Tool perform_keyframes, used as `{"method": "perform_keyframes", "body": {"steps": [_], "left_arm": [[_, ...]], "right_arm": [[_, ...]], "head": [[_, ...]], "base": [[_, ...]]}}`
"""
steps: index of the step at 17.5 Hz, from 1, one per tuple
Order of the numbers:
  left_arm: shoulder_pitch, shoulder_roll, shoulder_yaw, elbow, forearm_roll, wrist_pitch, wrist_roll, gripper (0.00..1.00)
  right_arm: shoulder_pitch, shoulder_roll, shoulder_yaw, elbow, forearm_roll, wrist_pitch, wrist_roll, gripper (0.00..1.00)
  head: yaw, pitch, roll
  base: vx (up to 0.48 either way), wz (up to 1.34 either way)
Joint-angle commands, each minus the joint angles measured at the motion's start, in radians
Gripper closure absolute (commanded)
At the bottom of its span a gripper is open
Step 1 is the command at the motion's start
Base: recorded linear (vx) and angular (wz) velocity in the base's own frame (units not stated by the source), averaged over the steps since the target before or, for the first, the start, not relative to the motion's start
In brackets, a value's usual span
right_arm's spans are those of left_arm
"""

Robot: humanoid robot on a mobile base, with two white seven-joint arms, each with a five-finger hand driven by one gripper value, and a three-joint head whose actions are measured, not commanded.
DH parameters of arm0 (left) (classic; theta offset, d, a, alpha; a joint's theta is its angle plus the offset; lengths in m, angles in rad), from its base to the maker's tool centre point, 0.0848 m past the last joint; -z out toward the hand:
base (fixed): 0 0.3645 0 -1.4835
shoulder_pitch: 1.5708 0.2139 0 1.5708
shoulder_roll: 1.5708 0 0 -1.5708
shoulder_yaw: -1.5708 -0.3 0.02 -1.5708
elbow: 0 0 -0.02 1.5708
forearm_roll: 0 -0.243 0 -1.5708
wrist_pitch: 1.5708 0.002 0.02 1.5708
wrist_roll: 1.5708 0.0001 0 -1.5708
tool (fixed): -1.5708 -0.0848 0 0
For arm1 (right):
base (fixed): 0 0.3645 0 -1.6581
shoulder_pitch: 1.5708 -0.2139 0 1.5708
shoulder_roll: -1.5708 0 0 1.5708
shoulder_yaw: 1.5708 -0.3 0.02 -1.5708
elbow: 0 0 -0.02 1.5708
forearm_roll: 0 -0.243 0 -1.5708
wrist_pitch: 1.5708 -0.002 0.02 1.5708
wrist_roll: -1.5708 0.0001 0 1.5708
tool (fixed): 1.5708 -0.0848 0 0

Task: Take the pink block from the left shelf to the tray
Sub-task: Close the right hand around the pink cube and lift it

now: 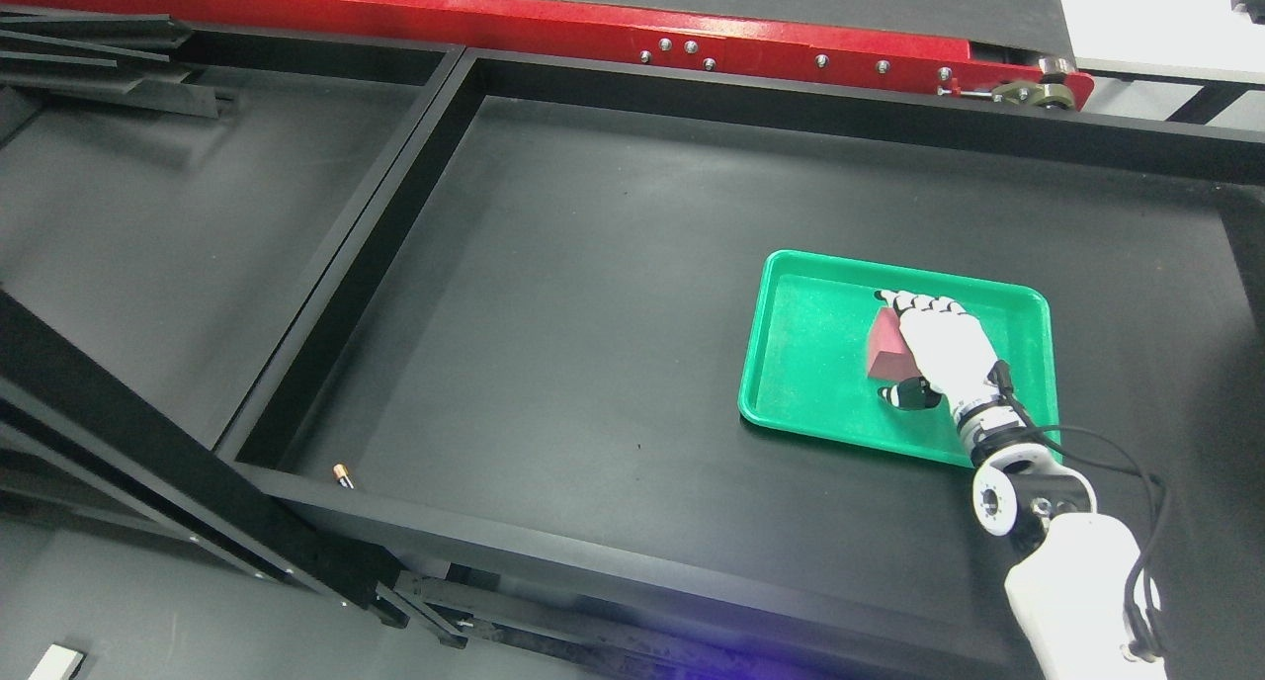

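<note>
Head view looks down on a black shelf frame split by a divider [395,196] into two bays: the left bay [178,265] shows only its dark floor, with a stack of black rails [99,62] lying at its far left corner. A slanted black beam [148,463] crosses the lower left of the picture. Just behind the front rim of the right bay, near its left corner, sits a small brass-coloured cylinder [343,474]. Behind both bays runs a red bar [553,23] studded with screw heads, ending at the right in a metal roller fitting [1033,92]. The right bay [593,314] has a wide matte black floor, and toward its right side rests a green tray [801,364], lying flat with its raised rim all round. Inside the tray, right of its middle, is the pink block [886,349], standing on the tray floor. The right hand [939,349] comes in from the lower right on a white forearm with black cables; its white fingers [919,304] curve over the top of the block and its dark-tipped thumb [907,395] sits just below the block's lower edge, but the hand is not closed round the block. Whether the block is pressed down or lifted slightly off the tray floor cannot be told.
</note>
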Motion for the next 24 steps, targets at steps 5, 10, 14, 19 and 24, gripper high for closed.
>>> {"method": "perform_keyframes", "body": {"steps": [5,10,14,19,24], "left_arm": [[0.0,0.017,0.0,-0.017,0.0,0.0,0.0,0.0],[0.0,0.017,0.0,-0.017,0.0,0.0,0.0,0.0],[0.0,0.017,0.0,-0.017,0.0,0.001,0.0,0.0],[0.0,0.017,0.0,-0.017,0.0,0.0,0.0,0.0],[0.0,0.017,0.0,-0.017,0.0,0.001,0.0,0.0]], "right_arm": [[-0.366,0.001,0.017,0.054,0.0,0.0,-0.004,0.21],[-0.366,0.002,0.017,0.054,-0.001,-0.001,-0.007,0.37],[-0.366,0.001,0.014,0.054,-0.001,-0.001,-0.007,0.57],[-0.357,-0.001,0.007,0.052,-0.001,-0.009,-0.007,0.84],[-0.345,-0.007,-0.013,0.037,-0.022,-0.01,-0.02,0.97]], "head": [[0.0,0.0,0.0],[0.0,0.0,0.0],[0.0,0.0,0.0],[0.0,0.0,0.0],[0.0,0.0,0.0]], "base": [[0.03,0.0],[0.014,0.0],[0.0,0.0],[0.0,0.0],[0.0,0.0]]}}
